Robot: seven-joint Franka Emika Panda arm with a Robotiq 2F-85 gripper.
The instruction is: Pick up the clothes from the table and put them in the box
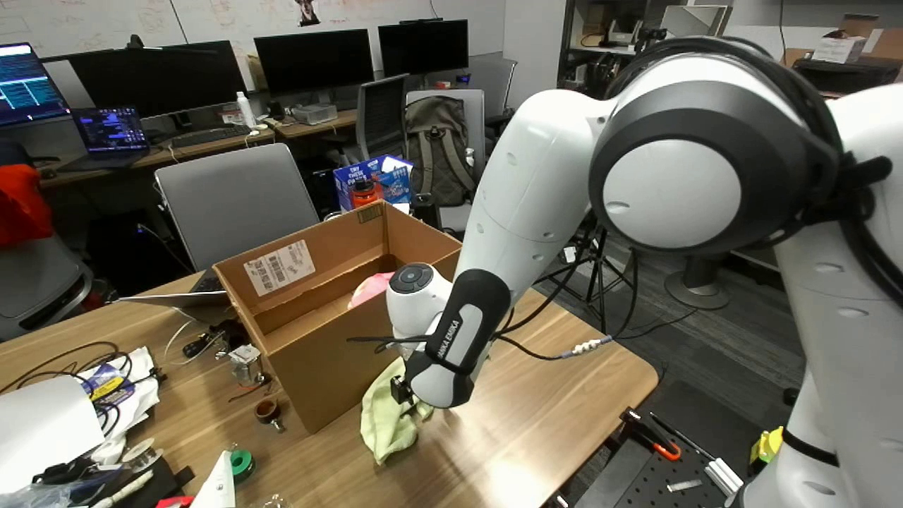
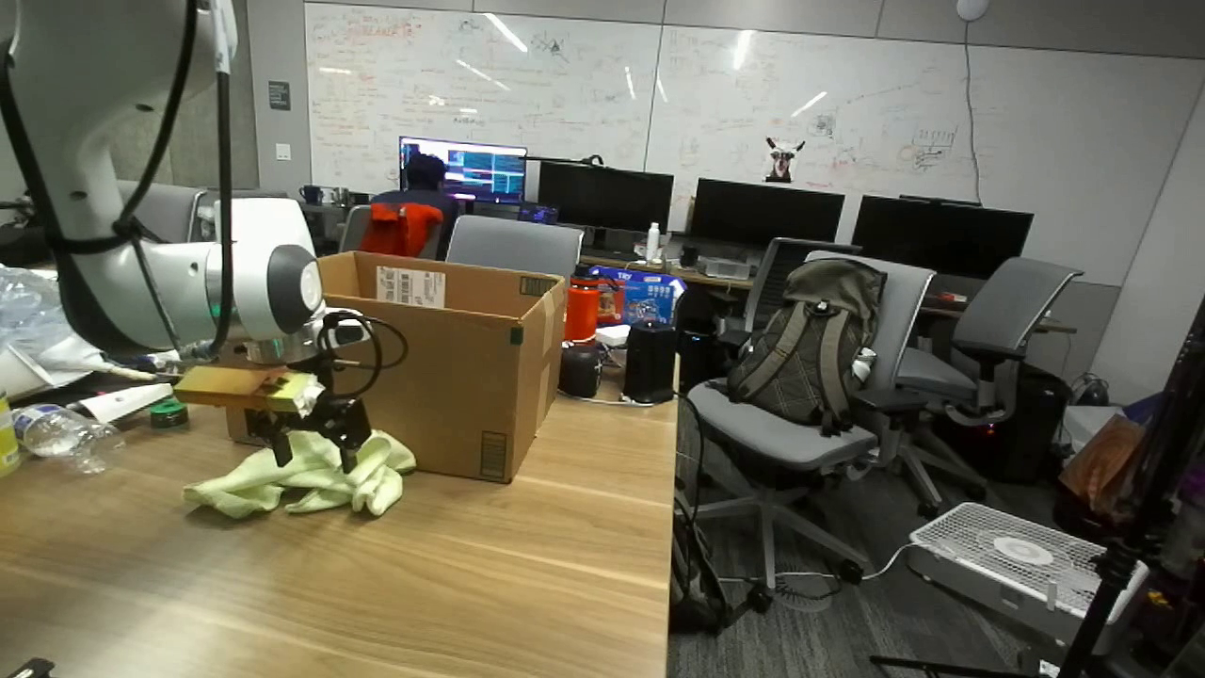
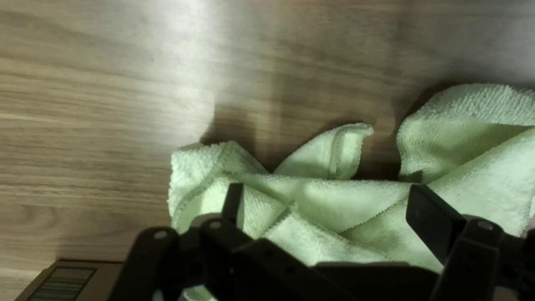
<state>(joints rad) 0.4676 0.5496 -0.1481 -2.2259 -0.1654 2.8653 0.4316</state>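
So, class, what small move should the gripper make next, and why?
Probably lower the open gripper slightly, ready to close: in the wrist view its fingers stand apart over the green cloth, with folds showing between them and nothing gripped yet. The cloth lies on the table beside the box; whether the fingers touch the cloth is unclear.

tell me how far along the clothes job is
Looks partly done: what seems a pink cloth lies inside the box. In hand: the pincer stands open over the green cloth, nothing gripped. Left: grip that cloth, lift it off the table and put it in the box.
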